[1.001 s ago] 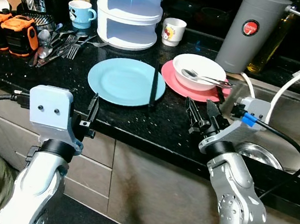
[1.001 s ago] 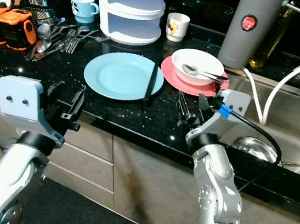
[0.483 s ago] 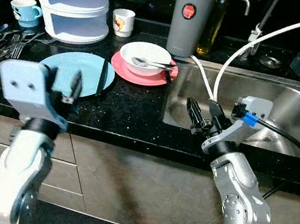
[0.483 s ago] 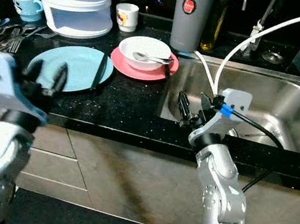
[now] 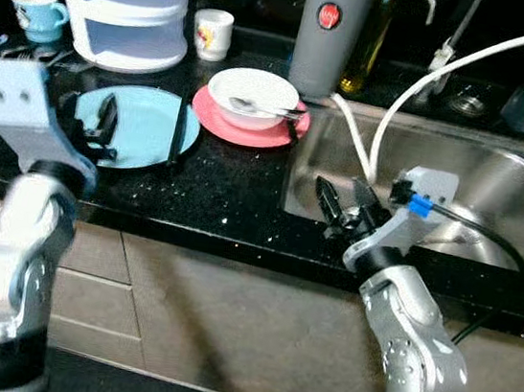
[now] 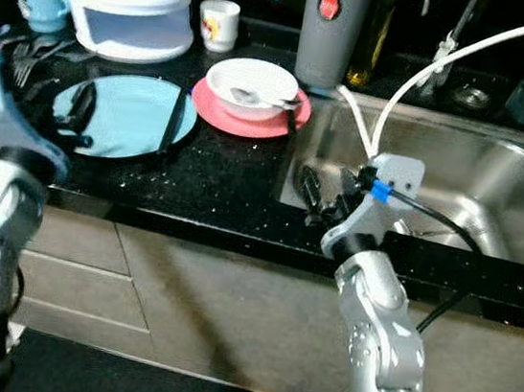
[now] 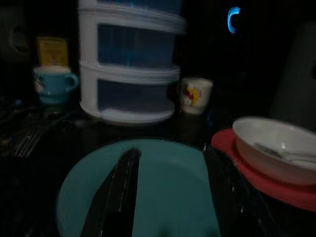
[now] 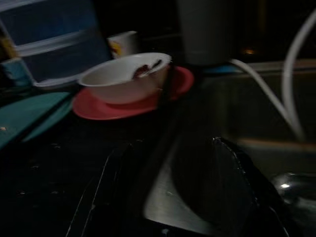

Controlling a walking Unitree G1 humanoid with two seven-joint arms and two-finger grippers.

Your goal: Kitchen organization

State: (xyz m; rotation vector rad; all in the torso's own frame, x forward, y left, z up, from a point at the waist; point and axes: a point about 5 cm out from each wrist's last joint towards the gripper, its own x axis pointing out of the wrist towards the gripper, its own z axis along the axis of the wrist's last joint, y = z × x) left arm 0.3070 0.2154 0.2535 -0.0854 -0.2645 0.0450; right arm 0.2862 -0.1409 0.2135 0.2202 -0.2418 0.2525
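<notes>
Parted, both our jaws hold nothing; left gripper (image 5: 107,124) hovers over the blue plate (image 5: 146,126). Right gripper (image 5: 343,207) hangs at the sink (image 5: 496,179) edge.

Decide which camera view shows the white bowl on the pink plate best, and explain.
The left eye view: the white bowl is seen from above, well lit, spoon inside. The right eye view matches it. Both wrist views show it from the side, dark and blurred.
</notes>
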